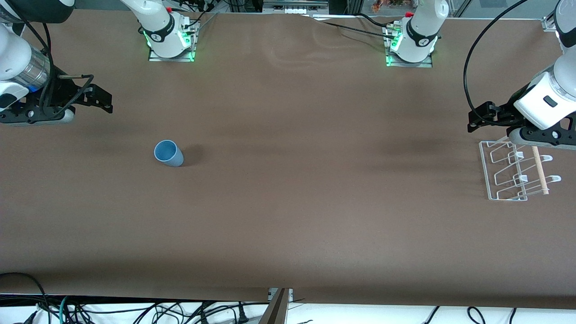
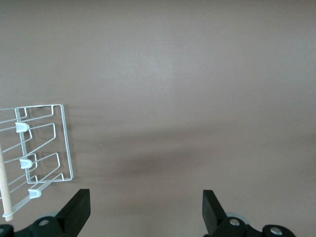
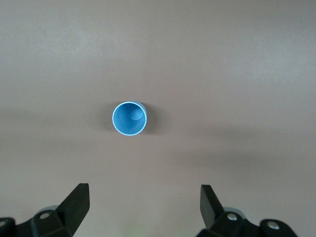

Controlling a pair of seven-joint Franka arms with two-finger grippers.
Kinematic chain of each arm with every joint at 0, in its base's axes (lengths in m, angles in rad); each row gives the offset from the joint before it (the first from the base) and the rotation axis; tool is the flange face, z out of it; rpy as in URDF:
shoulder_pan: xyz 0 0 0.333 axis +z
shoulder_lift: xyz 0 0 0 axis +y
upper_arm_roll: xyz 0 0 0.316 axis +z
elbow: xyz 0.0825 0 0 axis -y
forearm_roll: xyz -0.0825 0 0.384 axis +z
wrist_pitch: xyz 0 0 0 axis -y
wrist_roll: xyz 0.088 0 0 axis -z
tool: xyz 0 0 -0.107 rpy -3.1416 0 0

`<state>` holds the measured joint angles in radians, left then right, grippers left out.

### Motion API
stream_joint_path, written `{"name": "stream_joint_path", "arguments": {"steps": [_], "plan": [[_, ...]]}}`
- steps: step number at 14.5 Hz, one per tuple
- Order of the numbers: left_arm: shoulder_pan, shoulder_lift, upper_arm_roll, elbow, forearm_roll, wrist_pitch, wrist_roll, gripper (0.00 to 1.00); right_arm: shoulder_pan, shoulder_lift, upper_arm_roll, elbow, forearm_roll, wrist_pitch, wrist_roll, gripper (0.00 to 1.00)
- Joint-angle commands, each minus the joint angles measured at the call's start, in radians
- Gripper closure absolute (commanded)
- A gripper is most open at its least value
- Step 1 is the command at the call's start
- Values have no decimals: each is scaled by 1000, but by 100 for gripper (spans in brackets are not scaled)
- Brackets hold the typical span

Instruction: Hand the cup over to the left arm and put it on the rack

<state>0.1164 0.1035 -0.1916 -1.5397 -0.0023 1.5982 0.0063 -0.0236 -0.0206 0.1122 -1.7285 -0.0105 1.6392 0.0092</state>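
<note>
A brown table (image 1: 288, 202) carries the cup (image 1: 168, 153) and rack (image 1: 513, 173), well apart.

The cup (image 1: 168, 153) stands on the bench (image 1: 288, 216) toward the right arm's end; the rack (image 1: 517, 171) lies toward the left arm's end, well apart.

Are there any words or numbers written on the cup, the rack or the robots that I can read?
No readable text anywhere.
The cup: plain blue, no writing.
The rack: bare wire and a wooden dowel, no label.
The round marks on the two arm bases: too small to read.
</note>
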Motion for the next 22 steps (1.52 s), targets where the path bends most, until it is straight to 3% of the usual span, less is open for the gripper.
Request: {"name": "stream_joint_path", "arguments": {"steps": [1,22], "plan": [[-1,7,-6,29,13,-41,9,0,4,13,-2,32,-16,-21,26,1],[-9,5,-9,30,13,-44,7,0,7,11,-2,27,-19,-64,9,1]]}}
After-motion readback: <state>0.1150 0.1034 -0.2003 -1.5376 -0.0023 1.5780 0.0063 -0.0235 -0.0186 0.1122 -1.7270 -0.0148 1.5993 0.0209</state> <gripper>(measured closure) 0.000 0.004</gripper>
